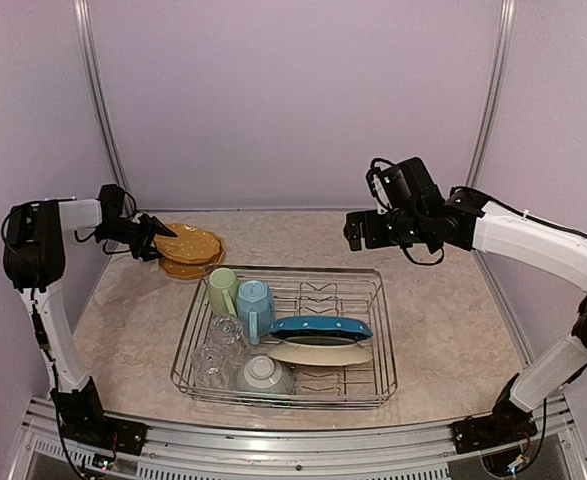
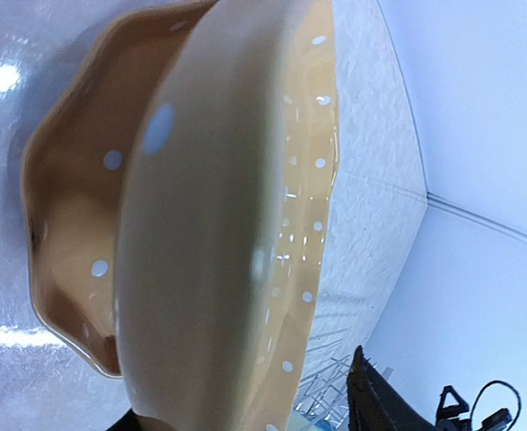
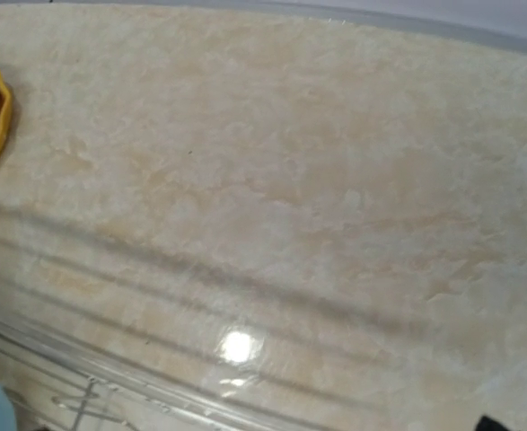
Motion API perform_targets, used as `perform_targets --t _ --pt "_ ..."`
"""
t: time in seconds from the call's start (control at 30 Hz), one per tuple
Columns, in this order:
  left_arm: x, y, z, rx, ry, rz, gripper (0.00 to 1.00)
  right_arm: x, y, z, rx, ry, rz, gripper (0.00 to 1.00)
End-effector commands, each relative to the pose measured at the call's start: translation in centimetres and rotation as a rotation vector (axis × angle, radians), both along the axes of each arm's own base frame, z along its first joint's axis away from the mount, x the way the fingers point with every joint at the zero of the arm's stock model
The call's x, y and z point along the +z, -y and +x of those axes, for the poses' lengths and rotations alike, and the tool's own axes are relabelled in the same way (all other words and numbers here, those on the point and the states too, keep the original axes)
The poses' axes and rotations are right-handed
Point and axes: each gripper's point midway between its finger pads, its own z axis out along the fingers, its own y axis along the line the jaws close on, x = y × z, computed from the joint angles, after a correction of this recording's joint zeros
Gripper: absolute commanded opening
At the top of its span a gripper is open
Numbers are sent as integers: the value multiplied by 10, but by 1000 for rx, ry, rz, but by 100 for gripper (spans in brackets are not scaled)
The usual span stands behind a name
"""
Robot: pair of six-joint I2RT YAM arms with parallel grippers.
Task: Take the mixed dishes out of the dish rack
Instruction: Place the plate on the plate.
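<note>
— Placement, by the look of it: left jaws at the rim of the yellow dotted plates (image 1: 189, 250), stacked on the worktop (image 1: 453, 310) just past the far-left corner of the dish rack (image 1: 385, 330). Hard to say whether gripping or letting go.
— Calls for a clean release: open wide, back straight out, no nudging the stack. Right jaws spread wide, empty, above the worktop.

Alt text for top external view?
Left gripper at a stack of yellow dotted plates on the table behind the dish rack, which holds two mugs, glasses, a bowl, a blue plate and a cream plate. Right gripper hovers open, back right.
</note>
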Motion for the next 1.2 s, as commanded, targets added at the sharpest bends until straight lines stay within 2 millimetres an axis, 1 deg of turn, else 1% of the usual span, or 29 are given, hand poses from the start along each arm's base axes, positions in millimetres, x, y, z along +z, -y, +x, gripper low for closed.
perform_targets --t 0.0,0.07,0.2,0.3,0.4,0.47,0.53,0.63,0.73,0.77,0.87,0.97,1.1,1.17 --pt "9 0 0 -31 25 86 63 11 -8 -6 50 89 -56 100" --pt "10 -3 -1 -28 13 117 68 12 -12 -9 68 91 -55 100" --pt "5 -11 -3 -22 -19 168 74 8 -15 -8 73 68 -66 100" --pt "0 -11 -3 -25 -28 188 77 6 -18 -8 80 58 -65 100" --pt "-4 -3 -4 -49 -33 199 80 7 -21 -8 88 63 -62 100" --pt "-7 5 -5 -77 -46 190 80 8 -22 -10 95 67 -61 100" --pt "-13 7 -5 -88 -65 187 80 10 -23 -10 97 70 -58 100" --pt "-18 1 -5 -83 -82 202 81 11 -25 -13 117 70 -56 100" --pt "-17 -8 -3 -75 -87 230 82 13 -29 -16 148 74 -68 100" --pt "-17 -11 -4 -69 -92 238 85 14 -31 -18 169 69 -72 100" --pt "-15 -19 -3 -54 -97 243 89 14 -43 -28 268 44 -94 100" --pt "-10 -27 -2 -35 -91 244 91 10 -56 -41 374 35 -158 100" --pt "2 -32 -3 -14 -71 245 92 -2 -77 -68 537 31 -277 100" --pt "11 -33 -3 -7 -52 244 92 -10 -90 -87 648 13 -312 100"
